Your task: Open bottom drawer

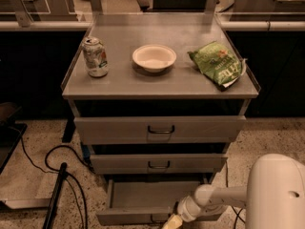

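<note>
Bottom drawer [143, 195] pulled out, lowest of 3, flat tray showing; gripper [172, 222] low against its front edge, right of centre; grasp impossible to tell.
</note>
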`<state>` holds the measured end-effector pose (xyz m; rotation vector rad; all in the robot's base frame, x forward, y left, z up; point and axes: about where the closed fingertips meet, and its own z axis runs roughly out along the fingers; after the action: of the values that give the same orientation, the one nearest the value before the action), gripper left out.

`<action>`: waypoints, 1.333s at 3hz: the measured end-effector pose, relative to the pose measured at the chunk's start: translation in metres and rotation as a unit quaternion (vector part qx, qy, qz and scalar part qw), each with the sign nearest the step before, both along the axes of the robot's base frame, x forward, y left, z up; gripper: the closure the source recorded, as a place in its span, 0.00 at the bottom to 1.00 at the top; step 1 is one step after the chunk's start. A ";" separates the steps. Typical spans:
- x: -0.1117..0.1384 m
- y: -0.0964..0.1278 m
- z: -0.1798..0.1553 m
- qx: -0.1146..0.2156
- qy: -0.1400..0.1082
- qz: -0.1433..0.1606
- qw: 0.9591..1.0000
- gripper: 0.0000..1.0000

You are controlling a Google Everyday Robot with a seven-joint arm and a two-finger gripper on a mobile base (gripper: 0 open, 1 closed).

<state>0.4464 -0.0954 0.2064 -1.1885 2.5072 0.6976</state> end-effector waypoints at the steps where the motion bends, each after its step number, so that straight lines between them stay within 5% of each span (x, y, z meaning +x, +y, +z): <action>1: -0.032 -0.010 0.011 0.016 0.018 -0.015 1.000 0.00; 2: -0.067 -0.027 0.027 0.036 0.024 -0.038 0.998 0.00; 4: -0.064 -0.027 0.029 0.041 0.019 -0.040 0.998 0.00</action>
<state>0.3825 -0.1223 0.2359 -1.0515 2.5151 0.8011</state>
